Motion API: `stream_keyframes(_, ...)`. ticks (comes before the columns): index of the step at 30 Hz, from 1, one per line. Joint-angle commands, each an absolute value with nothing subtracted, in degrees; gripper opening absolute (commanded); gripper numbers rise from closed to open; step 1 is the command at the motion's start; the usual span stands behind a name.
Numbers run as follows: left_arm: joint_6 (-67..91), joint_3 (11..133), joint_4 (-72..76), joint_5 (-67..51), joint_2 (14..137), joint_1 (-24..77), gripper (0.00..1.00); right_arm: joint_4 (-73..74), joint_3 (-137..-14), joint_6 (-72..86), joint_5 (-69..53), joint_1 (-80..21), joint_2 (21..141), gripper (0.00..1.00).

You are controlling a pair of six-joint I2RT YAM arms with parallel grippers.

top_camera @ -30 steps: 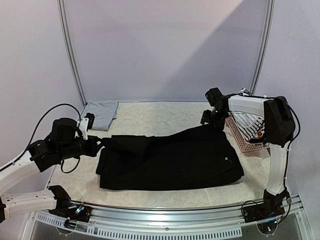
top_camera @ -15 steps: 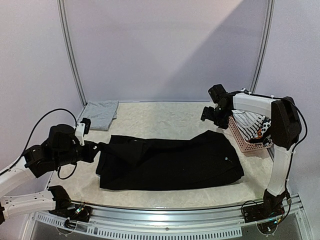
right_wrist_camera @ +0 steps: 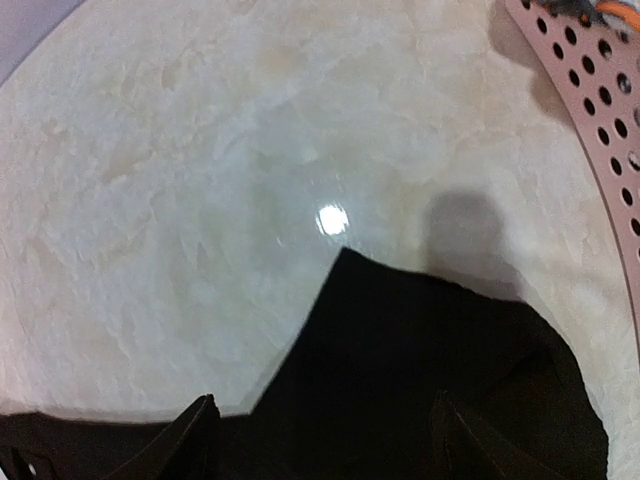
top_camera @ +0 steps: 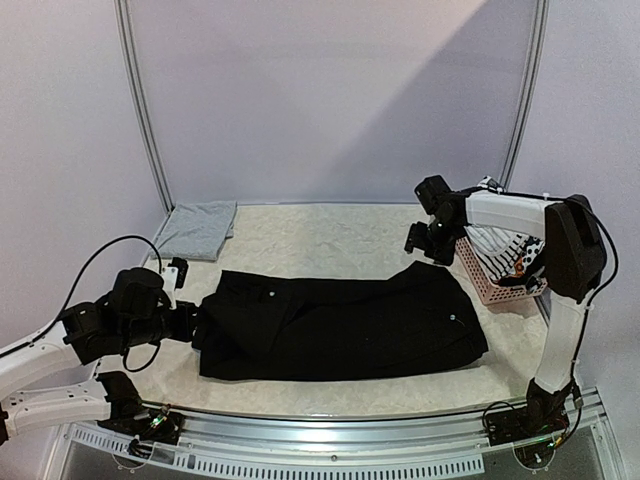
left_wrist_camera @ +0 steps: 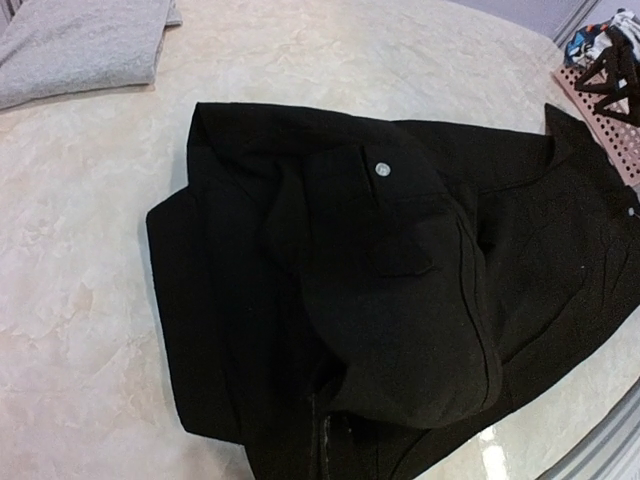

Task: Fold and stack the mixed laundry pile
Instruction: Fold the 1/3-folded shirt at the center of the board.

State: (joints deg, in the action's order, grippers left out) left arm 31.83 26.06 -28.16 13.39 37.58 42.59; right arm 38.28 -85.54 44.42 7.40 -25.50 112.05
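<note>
While the left gripper (top_camera: 193, 322) is pinching shut on the near-left end of the black trousers (top_camera: 340, 320), they are lying flat along the table (top_camera: 330, 235), long axis running left to right. Farther back, the right gripper (top_camera: 432, 243) is hovering open and empty just over their far-right corner, making it the nearer arm for that end.

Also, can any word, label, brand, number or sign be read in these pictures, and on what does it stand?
None can be read.
The black trousers show only a plain button.
The coloured patch in the pink basket is too blurred to tell.
</note>
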Motion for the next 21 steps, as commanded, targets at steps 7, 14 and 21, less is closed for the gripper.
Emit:
stream_keyframes(7, 33.18, 24.56, -27.79, 17.00, 34.95, 43.86, 0.00, 46.48, -103.29, 40.05, 14.43, -26.17, 127.78, 0.55)
stream_keyframes(14, 32.97, 24.09, -27.66, 17.24, 35.06, 43.86, 0.00, 48.61, -108.98, 39.34, 15.70, -26.02, 135.17, 0.44)
stream_keyframes(21, 32.90, 23.75, -27.31, 17.64, 35.24, 43.94, 0.00, 48.85, -108.75, 39.51, 15.82, -25.85, 136.80, 0.36)
